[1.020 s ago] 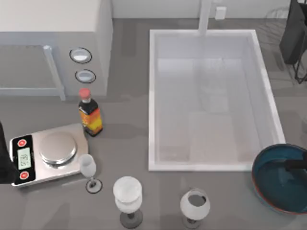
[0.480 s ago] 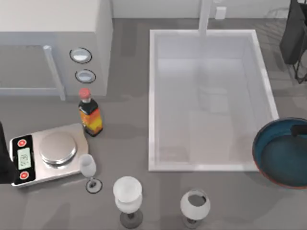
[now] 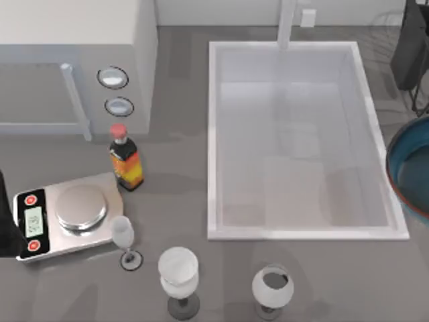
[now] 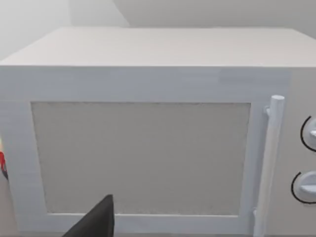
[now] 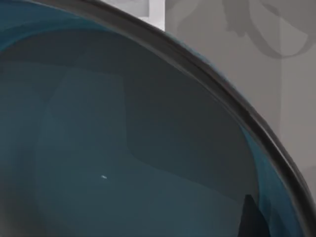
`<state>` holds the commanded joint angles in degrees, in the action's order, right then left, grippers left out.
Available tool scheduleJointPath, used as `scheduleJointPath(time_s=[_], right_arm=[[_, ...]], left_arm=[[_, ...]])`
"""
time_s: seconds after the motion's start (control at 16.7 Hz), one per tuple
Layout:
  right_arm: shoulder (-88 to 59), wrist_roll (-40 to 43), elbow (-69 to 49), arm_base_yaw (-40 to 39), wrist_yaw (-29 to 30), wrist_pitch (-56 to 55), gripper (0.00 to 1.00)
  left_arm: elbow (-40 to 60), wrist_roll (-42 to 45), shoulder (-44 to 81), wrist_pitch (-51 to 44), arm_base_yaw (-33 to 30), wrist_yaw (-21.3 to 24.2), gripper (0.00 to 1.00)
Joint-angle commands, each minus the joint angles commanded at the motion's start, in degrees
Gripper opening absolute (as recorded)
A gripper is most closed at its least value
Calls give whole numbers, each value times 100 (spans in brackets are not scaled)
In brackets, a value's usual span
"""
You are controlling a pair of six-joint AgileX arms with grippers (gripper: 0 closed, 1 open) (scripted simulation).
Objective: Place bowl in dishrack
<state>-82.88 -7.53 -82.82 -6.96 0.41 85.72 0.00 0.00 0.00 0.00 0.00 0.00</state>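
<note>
- At the top view's right edge, the bowl [image 3: 412, 171] is cut off by the frame, so just part of its teal inside and reddish-brown rim shows, overlapping the right rim of the sink [image 3: 214, 134].
- Up close in the right wrist view, the bowl's glossy inside [image 5: 123, 148] and dark rim curve across the picture, with grey counter beyond it.
- The right gripper has hold of the bowl; a small dark sliver near the rim is its finger.
- The dishrack [image 3: 410, 54] sits in the far right corner, right next to the bowl, its dark panel and thin wires cut by the edge.
- The left arm [image 3: 5, 228] is parked at the table's left edge beside the scale [image 3: 67, 215]; its wrist camera faces the microwave [image 4: 148, 123], and the state of its fingers cannot be made out.
</note>
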Motion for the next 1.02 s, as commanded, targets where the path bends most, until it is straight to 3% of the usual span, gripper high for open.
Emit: scheduleJointPath(time_s=[0.54, 0.78, 1.02], right_arm=[[120, 25, -105, 94, -107, -53, 0], [470, 122, 90, 710, -624, -1071, 0], [949, 253, 501, 1678, -1404, -2858, 0]], left_arm=[[0, 0, 0, 0, 0, 0, 100], [0, 0, 0, 0, 0, 0, 100], [0, 0, 0, 0, 0, 0, 100]])
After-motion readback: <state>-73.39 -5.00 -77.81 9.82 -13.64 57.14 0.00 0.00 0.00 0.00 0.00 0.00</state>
